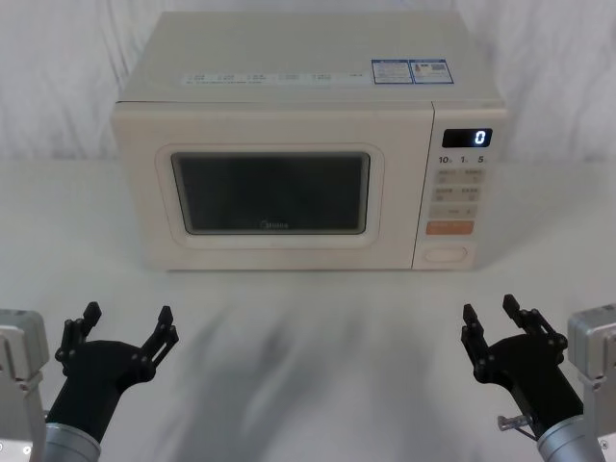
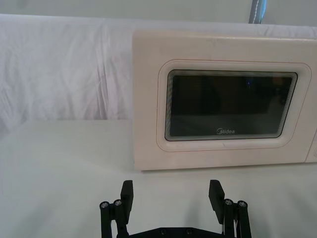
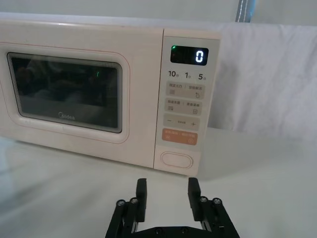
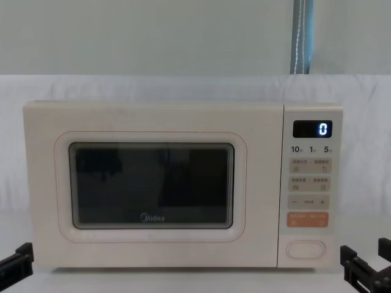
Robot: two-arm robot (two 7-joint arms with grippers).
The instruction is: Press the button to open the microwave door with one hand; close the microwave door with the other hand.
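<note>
Cream door (image 1: 269, 188) sits flush and closed on the microwave (image 1: 298, 72), which stands toward the table's (image 1: 318, 356) far edge, display reading zero. Nothing started yet: the opening press is the step in hand. Left gripper (image 1: 128, 329) hovers near the front left corner, fingers spread wide, empty. Right gripper (image 1: 496, 322) waits near the front right corner, fingers parted more narrowly, empty, facing the button (image 3: 176, 159) low on the panel. Next, I reckon, the right goes forward and pushes that pill key squarely, missing the orange key (image 3: 179, 136) above.
</note>
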